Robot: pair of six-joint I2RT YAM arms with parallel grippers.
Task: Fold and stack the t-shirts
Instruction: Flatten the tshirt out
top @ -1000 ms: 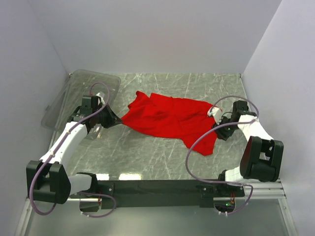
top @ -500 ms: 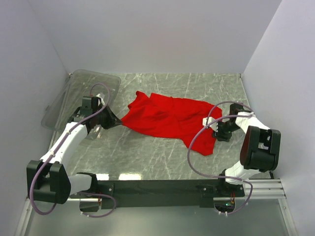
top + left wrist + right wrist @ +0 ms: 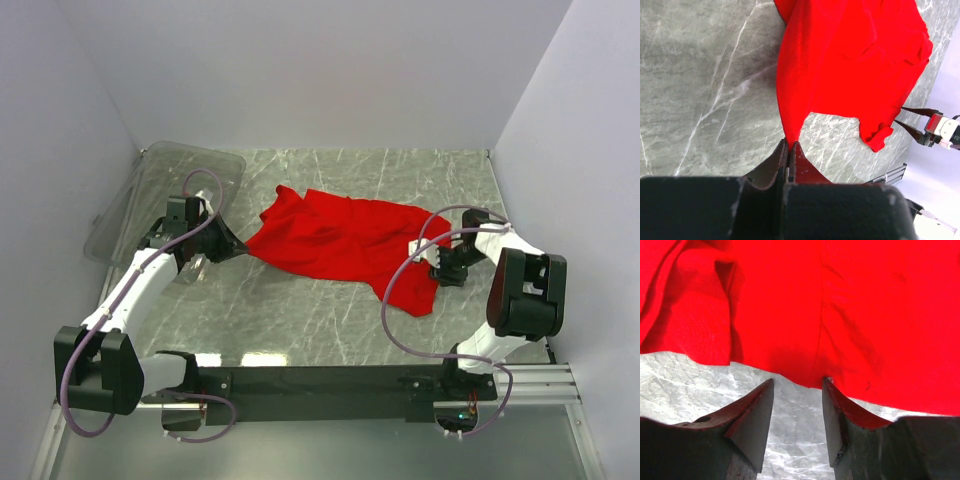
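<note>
On the table (image 3: 300, 312) the red t-shirt (image 3: 340, 243) sprawls, its long axis running nine to three o'clock. The left gripper (image 3: 789, 145) is clamped tight on its nine o'clock corner. The right gripper (image 3: 797, 382), at three, gapes half-open and empty — its wrist view alone shows the hem at twelve, just off the tips.

lit brightly and evenly from above in all 3 views, soft and diffuse. casts only faint, blurred shadows under the folds of the t-shirt (image 3: 340, 240). glares pale on the marble table (image 3: 300, 310) by its near edge. reads sharp overhead; softens slightly along the near bottom of the 2 wrist views.
</note>
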